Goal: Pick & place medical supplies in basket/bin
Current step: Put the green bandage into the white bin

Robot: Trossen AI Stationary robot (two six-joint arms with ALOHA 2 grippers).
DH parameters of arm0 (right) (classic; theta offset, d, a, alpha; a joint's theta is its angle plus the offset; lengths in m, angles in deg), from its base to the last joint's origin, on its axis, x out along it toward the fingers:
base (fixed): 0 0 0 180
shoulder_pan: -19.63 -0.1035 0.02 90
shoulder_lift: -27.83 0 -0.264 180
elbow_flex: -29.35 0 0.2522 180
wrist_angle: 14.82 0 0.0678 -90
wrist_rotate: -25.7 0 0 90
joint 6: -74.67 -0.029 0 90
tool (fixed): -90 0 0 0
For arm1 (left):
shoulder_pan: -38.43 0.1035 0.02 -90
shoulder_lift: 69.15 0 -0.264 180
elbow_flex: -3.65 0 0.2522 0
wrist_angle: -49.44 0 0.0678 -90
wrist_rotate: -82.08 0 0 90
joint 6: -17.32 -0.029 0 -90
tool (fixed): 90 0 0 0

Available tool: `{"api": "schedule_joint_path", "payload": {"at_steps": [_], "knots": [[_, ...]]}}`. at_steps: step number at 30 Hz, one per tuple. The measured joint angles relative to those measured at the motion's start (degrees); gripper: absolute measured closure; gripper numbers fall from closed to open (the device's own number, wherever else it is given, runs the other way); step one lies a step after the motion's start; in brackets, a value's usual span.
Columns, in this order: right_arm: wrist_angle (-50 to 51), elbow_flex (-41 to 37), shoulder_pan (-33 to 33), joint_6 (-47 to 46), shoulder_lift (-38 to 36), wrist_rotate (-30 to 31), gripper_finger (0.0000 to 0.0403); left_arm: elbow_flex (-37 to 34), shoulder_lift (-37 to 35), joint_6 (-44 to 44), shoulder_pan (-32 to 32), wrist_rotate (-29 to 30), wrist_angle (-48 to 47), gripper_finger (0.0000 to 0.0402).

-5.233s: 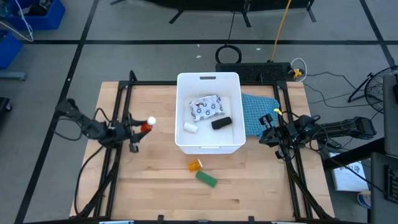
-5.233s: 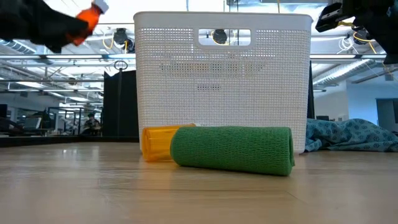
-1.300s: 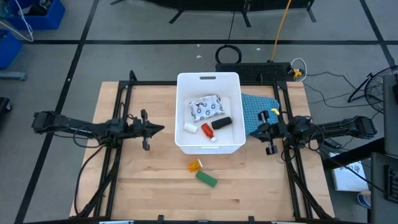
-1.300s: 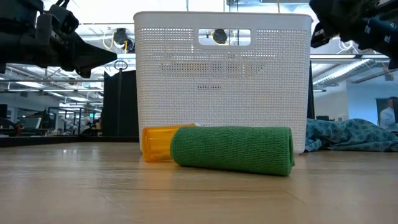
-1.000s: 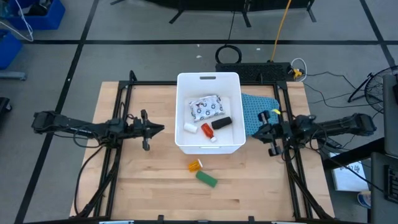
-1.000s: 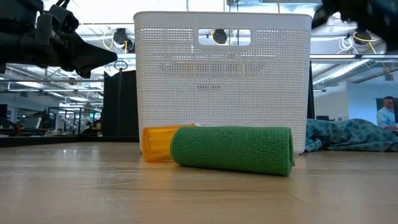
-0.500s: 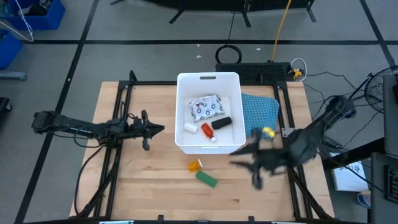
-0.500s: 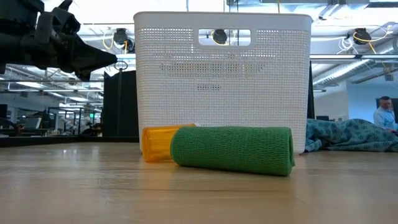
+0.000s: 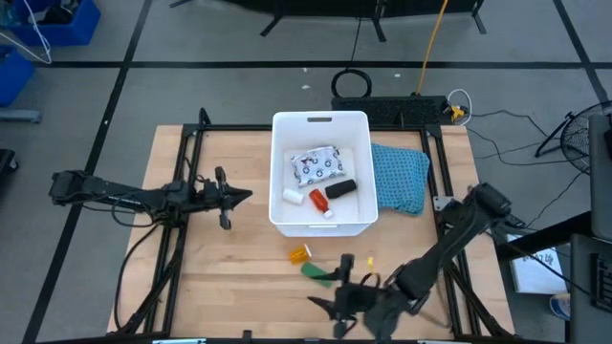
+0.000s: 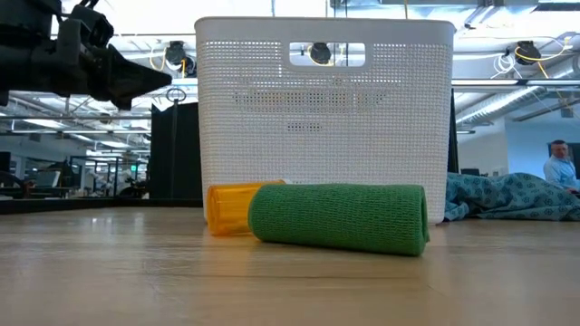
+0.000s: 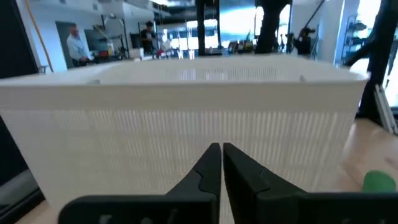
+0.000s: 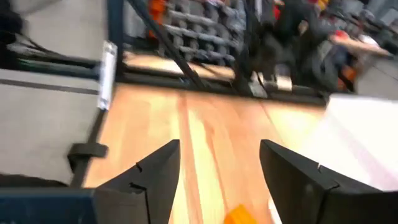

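The white bin [image 9: 320, 225] stands mid-table and holds a printed packet [image 9: 317, 164], a black oblong [image 9: 341, 189], a red tube [image 9: 318, 199] and a white roll [image 9: 293, 195]. In front of it, an orange vial [image 9: 300, 253] and a green bar [image 9: 316, 273] lie on their sides on the wood. My right gripper [image 9: 321, 292] hovers open by the near edge, just beside the green bar. In its wrist view the vial [image 12: 239, 214] shows between its fingers. My left gripper [image 9: 244, 198] is shut and empty, left of the bin.
A blue-green mesh cloth [image 9: 400, 179] lies on the table right of the bin. Black frame rails [image 9: 182, 248] run along the table's left and right sides. Bare wood lies left of the vial and along the near edge.
My right gripper has swung from the table's right side, beside the cloth, toward the near edge and leftward to the green bar, and has opened. My left gripper has put the red tube in the bin. The other supplies have not moved.
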Motion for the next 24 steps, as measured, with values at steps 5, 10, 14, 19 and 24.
{"api": "schedule_joint_path", "payload": {"at_steps": [5, 10, 14, 19, 24], "knots": [[0.9, 0.0, 0.2, -7.5, 6.5, 4.1, 0.0188, 0.0, 0.0, 0.0, 0.0, 0.0, 2.7, 0.0361], [8.9, -0.1, 1.8, -19.3, 10.5, 4.0, 0.0188, 0.0, 0.0, -0.8, 0.0, 0.0, 3.7, 0.0353], [16.2, -0.1, 3.3, -30.0, 11.1, -0.7, 0.0188, 0.0, 0.0, -2.6, 0.0, 0.0, 4.2, 0.0358], [18.0, -1.4, 5.3, -38.1, 11.1, -10.1, 0.0188, 0.0, 0.0, -3.6, 0.0, 0.0, 4.3, 0.0368], [17.5, -4.7, 6.1, -41.9, 11.1, -13.7, 0.0188, 0.0, 0.0, -3.6, 0.0, 0.0, 4.4, 0.0369]]}}
